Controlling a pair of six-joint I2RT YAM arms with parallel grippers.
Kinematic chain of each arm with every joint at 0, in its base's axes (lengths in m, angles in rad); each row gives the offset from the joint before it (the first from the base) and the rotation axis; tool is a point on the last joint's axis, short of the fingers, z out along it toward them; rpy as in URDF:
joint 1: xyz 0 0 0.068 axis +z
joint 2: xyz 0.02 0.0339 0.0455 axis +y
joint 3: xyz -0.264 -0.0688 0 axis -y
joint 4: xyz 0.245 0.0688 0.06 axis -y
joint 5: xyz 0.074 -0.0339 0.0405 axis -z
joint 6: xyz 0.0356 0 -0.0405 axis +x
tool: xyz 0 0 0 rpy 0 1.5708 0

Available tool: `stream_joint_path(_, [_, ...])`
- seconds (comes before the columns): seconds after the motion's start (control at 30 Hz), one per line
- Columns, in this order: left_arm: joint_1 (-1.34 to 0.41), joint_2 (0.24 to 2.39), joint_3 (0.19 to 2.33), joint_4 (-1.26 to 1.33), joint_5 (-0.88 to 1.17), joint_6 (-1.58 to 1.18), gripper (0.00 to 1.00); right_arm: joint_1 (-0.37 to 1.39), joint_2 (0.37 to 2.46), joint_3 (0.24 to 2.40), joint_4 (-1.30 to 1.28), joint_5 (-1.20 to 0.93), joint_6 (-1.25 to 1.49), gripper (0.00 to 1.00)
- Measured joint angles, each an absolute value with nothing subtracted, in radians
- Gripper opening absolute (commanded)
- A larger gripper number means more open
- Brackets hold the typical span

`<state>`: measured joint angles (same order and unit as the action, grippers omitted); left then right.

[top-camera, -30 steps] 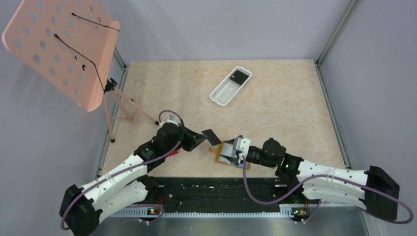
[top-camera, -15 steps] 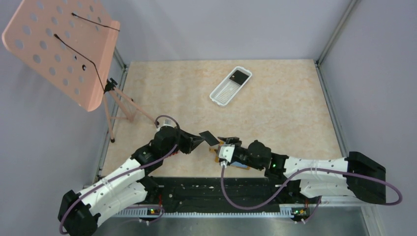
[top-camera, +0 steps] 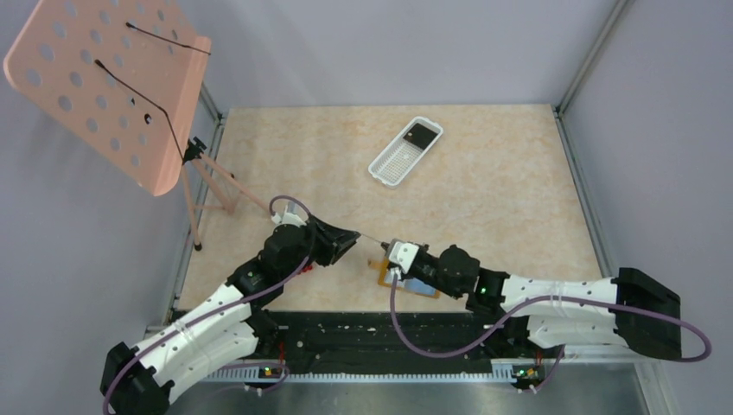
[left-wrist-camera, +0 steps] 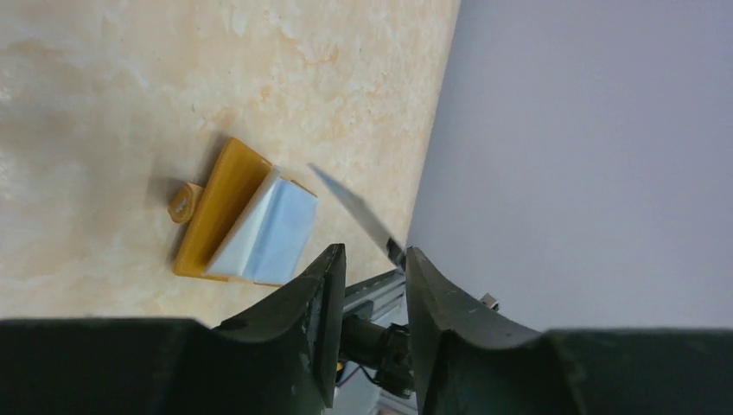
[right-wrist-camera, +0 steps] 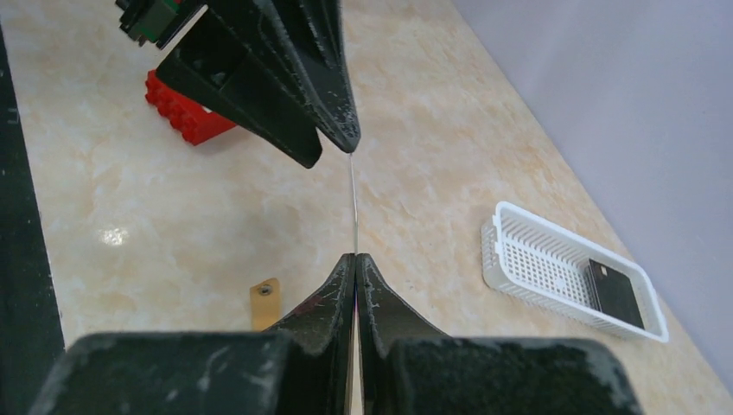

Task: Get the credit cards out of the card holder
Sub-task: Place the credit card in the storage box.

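Note:
The tan card holder [left-wrist-camera: 216,207] lies open on the table with pale blue plastic sleeves in it. Only its tab [right-wrist-camera: 264,301] shows in the right wrist view. A thin credit card [right-wrist-camera: 353,203] hangs in the air between the two grippers, edge-on to the right wrist camera. My right gripper [right-wrist-camera: 355,256] is shut on its near end. My left gripper [left-wrist-camera: 375,251] stands at the card's [left-wrist-camera: 350,207] other end, jaws apart with a clear gap. From above, the left gripper [top-camera: 350,240] and right gripper [top-camera: 393,251] almost meet over the holder [top-camera: 380,268].
A white slotted tray [top-camera: 393,164] at the back holds a dark card [top-camera: 423,134]. A red brick [right-wrist-camera: 186,108] lies by the left arm. A pink perforated stand [top-camera: 112,86] on a tripod rises at the far left. Grey walls close in the table.
My right gripper swung left to the card that the left gripper held up and shut on it. The left jaws then opened. The card turned from flat-on to a thin line.

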<state>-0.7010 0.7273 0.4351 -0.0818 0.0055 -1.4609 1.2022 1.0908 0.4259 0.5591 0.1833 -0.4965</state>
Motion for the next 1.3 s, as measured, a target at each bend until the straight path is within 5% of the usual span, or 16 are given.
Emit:
stream_joint_path(0.1, [-0.701,0.722,0.435,-0.083,-0.018,-1.393,0.51,1.193,1.057,0.426,0.540,0.213,-0.420,0.00])
stream_joint_path(0.47, [-0.701,0.643,0.404,-0.075,-0.034,-1.042,0.54,0.974,0.907,0.426,0.342,0.133,0.062,0.00])
stream_joint_path(0.57, [-0.701,0.643,0.408,-0.089,-0.010,-0.939,0.62,0.928,0.866,0.426,0.296,0.103,0.163,0.00])
stream_joint_path(0.67, [-0.701,0.678,0.453,-0.163,0.011,-0.842,0.90,0.842,0.851,0.428,0.245,0.067,0.262,0.00])
stream_joint_path(0.77, [-0.701,0.743,0.557,-0.262,0.012,-0.744,0.95,0.729,0.862,0.448,0.194,0.036,0.336,0.00])
stream_joint_path(1.03, [-0.701,0.809,0.795,-0.485,-0.087,-0.514,0.99,0.435,1.072,0.641,0.184,-0.110,0.467,0.00])
stream_joint_path(1.3, [-0.701,0.762,0.815,-0.596,-0.189,-0.386,0.99,0.274,1.428,0.861,0.276,-0.211,0.599,0.00])
